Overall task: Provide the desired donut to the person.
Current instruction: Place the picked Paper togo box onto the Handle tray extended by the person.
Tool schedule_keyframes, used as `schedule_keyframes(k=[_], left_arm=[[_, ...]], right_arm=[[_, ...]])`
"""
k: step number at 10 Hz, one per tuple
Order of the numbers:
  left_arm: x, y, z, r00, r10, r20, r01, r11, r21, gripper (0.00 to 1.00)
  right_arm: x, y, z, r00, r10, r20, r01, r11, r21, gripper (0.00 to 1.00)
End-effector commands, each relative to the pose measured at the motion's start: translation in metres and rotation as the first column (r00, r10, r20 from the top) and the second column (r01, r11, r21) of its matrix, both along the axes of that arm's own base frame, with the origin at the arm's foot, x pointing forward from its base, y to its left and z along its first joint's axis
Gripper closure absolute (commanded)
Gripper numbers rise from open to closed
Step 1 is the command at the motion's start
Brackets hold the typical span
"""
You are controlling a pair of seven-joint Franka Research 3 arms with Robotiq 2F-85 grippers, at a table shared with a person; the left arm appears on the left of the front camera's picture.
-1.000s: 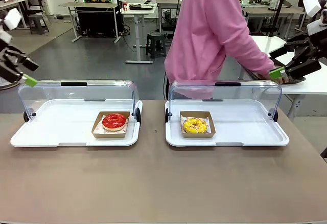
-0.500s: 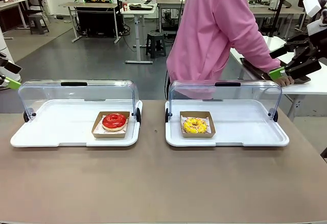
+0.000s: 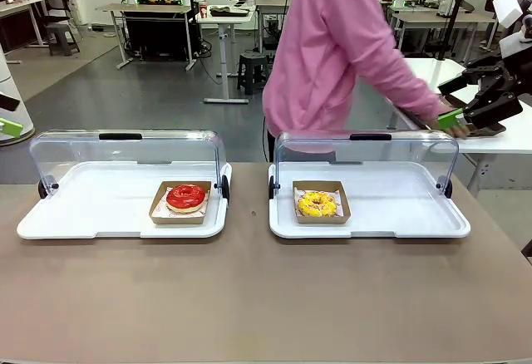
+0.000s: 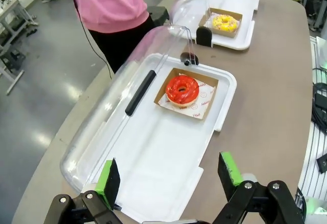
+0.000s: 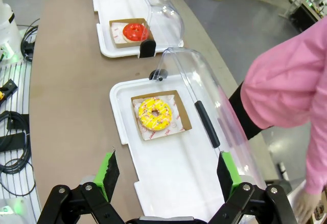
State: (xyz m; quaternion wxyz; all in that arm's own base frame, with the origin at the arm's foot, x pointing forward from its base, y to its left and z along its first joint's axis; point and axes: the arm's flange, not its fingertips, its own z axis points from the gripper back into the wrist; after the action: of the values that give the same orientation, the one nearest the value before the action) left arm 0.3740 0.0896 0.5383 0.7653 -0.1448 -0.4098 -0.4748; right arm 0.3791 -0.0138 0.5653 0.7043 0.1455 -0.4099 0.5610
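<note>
Donuts sit in two white trays on the brown table, each tray with its clear domed lid swung back toward the far side. Below and ahead of the left tool, the red-glazed donut rests in an open cardboard box at the end of the left tray farthest from that tool. The left tool's green pads stand wide apart with nothing between them, hovering over the near end of this tray, whose lid, with its black handle, lies just to one side of the fingers.

Under the right tool lies the right tray, and the yellow-glazed donut with sprinkles sits in its own cardboard box a little ahead of the fingers. This tool is also spread fully and grips nothing. Its tray's clear lid runs along the side of the tray nearer the person. In the front view the right tool hangs high, beyond the far right corner of the right tray and off the table's edge.

Past both trays stands the person in a pink hooded sweatshirt, turned sideways, one arm stretched toward a white table behind. The person's hand rests there, just below the right tool's green pad as seen from the front. Both donuts are well apart from either tool, untouched in their boxes.
</note>
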Motion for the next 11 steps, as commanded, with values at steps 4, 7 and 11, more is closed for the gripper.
schedule_keyframes(k=[4,7,11], left_arm=[[0.0065,-0.0069,-0.0096,0.997,-0.023,0.068,0.026,0.999,-0.037,0.00],[0.0035,-0.0062,-0.0034,0.999,-0.014,0.040,0.015,0.999,-0.028,0.00],[0.0035,-0.0062,-0.0034,0.999,-0.014,0.040,0.015,0.999,-0.028,0.00]], right_arm=[[0.0000,0.0000,-0.0018,1.000,0.010,0.000,-0.010,1.000,0.000,0.00],[0.0000,0.0000,-0.0018,1.000,0.010,0.000,-0.010,1.000,0.000,0.00],[0.0000,0.0000,-0.0018,1.000,0.010,0.000,-0.010,1.000,0.000,0.00]])
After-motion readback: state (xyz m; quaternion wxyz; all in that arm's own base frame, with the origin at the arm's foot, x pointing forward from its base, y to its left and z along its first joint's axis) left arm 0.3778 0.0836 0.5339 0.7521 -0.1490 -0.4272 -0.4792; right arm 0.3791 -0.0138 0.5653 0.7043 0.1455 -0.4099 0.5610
